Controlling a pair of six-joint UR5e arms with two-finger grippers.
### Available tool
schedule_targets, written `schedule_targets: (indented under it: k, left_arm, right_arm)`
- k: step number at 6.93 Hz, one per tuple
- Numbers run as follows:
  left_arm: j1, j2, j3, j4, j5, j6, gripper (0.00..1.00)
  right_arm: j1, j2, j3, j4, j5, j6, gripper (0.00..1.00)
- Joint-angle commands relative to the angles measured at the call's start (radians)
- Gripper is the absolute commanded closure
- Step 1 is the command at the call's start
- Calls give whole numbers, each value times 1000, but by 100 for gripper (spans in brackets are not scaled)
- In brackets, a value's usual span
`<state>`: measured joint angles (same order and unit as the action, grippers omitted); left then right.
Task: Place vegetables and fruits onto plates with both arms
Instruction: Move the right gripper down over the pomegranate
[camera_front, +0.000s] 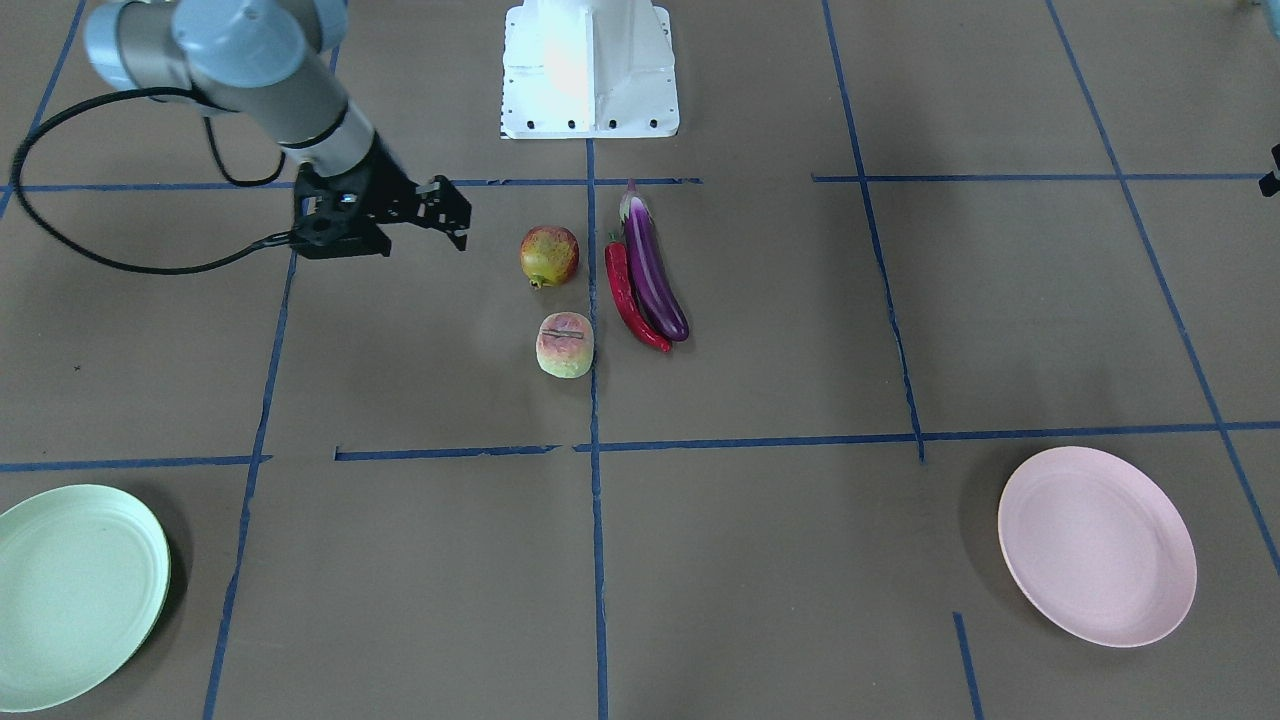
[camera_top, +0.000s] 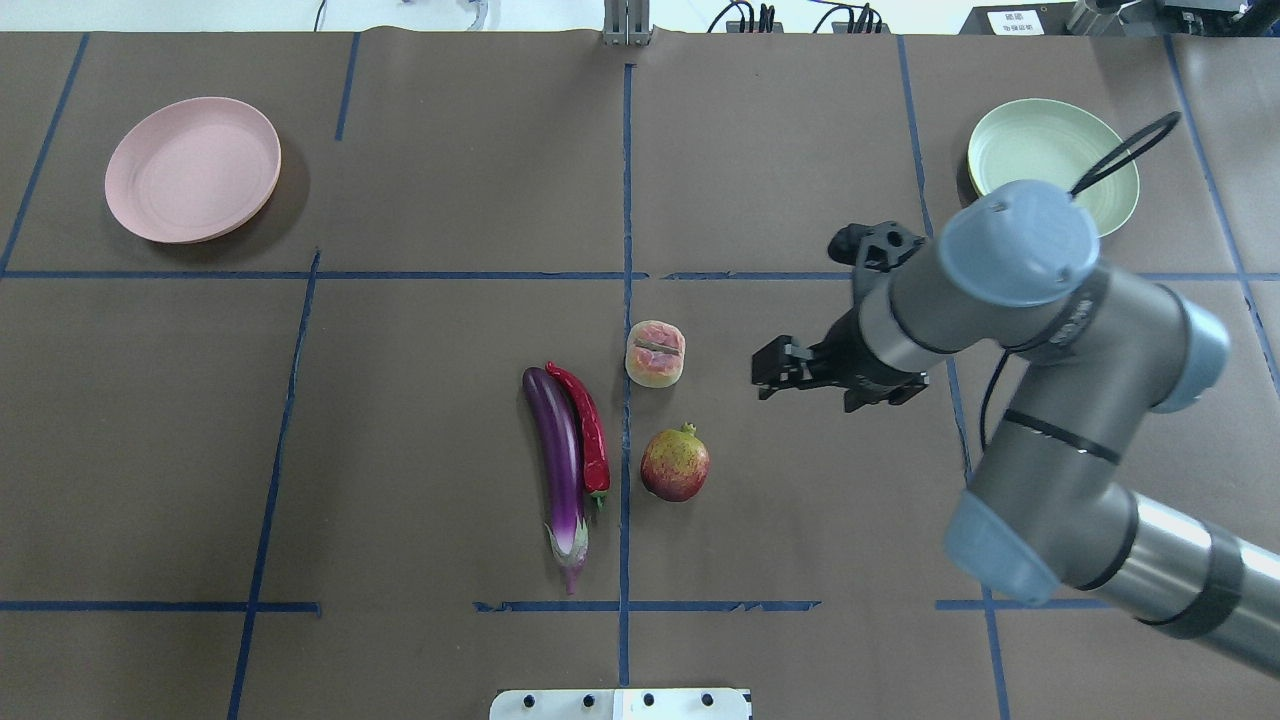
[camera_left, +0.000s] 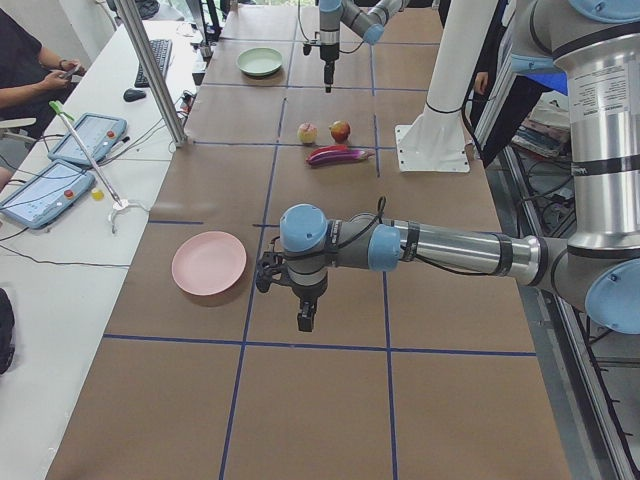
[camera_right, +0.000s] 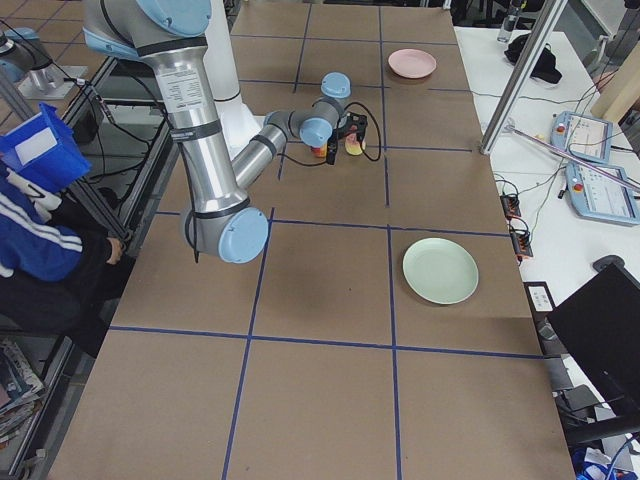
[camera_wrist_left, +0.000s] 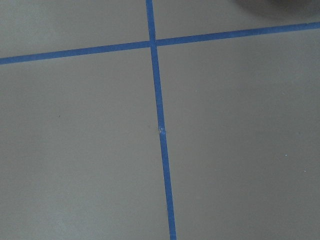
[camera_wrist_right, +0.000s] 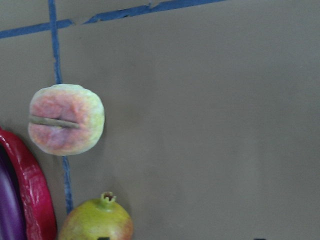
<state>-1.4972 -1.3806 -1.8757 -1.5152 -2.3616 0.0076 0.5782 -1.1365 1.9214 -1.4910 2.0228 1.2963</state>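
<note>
The purple eggplant (camera_front: 652, 270) and the red chili pepper (camera_front: 628, 300) lie side by side, touching, mid-table. The red-and-yellow fruit (camera_front: 549, 256) and the pale pink-green fruit (camera_front: 565, 345) sit just beside them. My right gripper (camera_front: 458, 215) is open and empty, hovering a little apart from the two fruits; its wrist view shows the pale fruit (camera_wrist_right: 66, 119) and the red-and-yellow fruit (camera_wrist_right: 97, 222). The mint green plate (camera_top: 1050, 150) and the pink plate (camera_top: 192, 168) hold nothing. My left gripper (camera_left: 305, 320) hangs over bare table near the pink plate; I cannot tell if it is open.
The white base block (camera_front: 590, 70) stands at the robot's table edge. Blue tape lines (camera_wrist_left: 160, 130) cross the brown table. A black cable loop (camera_front: 60, 200) hangs off the right arm. Tablets (camera_left: 45, 190) and a metal post (camera_left: 150, 70) stand beyond the far edge.
</note>
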Motion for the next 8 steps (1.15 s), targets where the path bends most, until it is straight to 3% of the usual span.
schedule_targets:
  k: [1, 2, 3, 4, 8]
  left_arm:
    - [0, 0, 3, 0, -22, 0, 0]
    - [0, 0, 0, 0, -22, -1, 0]
    - [0, 0, -2, 0, -22, -1, 0]
    - [0, -2, -2, -2, -22, -1, 0]
    - [0, -2, -8, 0, -25, -1, 0]
  right_arm:
    - [-104, 183, -56, -173, -137, 69, 0]
    - [-109, 277, -137, -172, -138, 113, 0]
    - [-121, 294, -183, -170, -142, 118, 0]
    - [-142, 275, -197, -170, -192, 109, 0]
    - [-172, 285, -301, -178, -194, 107, 0]
